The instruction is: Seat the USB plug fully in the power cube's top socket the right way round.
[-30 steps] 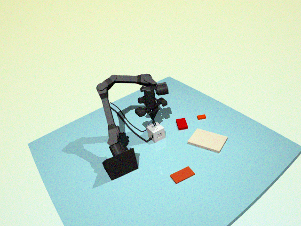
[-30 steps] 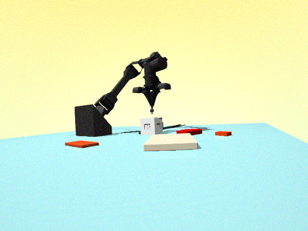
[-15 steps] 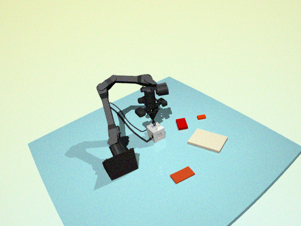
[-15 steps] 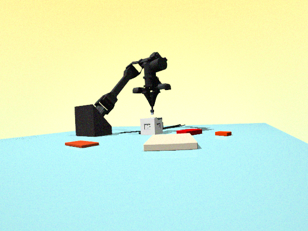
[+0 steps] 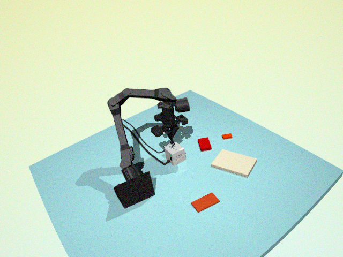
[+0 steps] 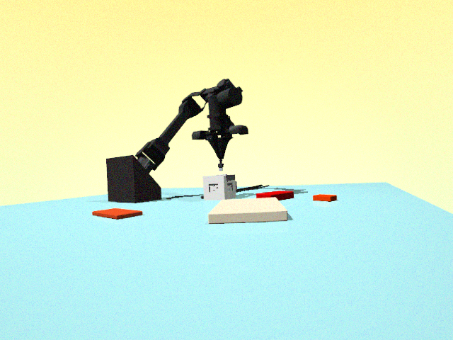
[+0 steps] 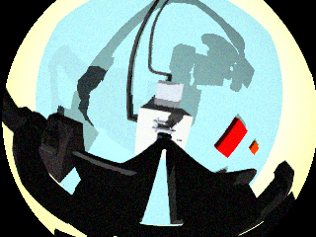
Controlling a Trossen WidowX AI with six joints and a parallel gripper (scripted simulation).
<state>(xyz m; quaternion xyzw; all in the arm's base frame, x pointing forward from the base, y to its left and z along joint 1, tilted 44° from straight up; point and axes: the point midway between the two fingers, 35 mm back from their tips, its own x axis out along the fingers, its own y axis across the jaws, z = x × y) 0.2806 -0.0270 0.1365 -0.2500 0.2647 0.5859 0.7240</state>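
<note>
The white power cube [image 5: 174, 154] [image 6: 213, 188] [image 7: 145, 133] stands on the table. My gripper [image 5: 172, 141] [image 6: 220, 159] [image 7: 165, 142] points straight down over its top, shut on the small dark USB plug [image 5: 172, 144] [image 6: 220, 165] [image 7: 164, 135]. In the exterior view, the plug hangs upright with its pale metal end pointing down, and a small gap shows between that end and the cube's top. The plug is out of the socket. The fingers and plug partly hide the top socket in the wrist view, and which way round the plug faces cannot be told.
Black cables [image 5: 145, 146] [image 7: 130, 74] run from the cube toward the arm. A red block [image 5: 204, 144] [image 6: 274, 195] [image 7: 231, 137], small orange block [image 5: 226, 136] [image 6: 324, 197] [image 7: 254, 147], cream slab [image 5: 233, 162] [image 6: 248, 210] and flat orange block [image 5: 205, 202] [image 6: 117, 212] lie around it.
</note>
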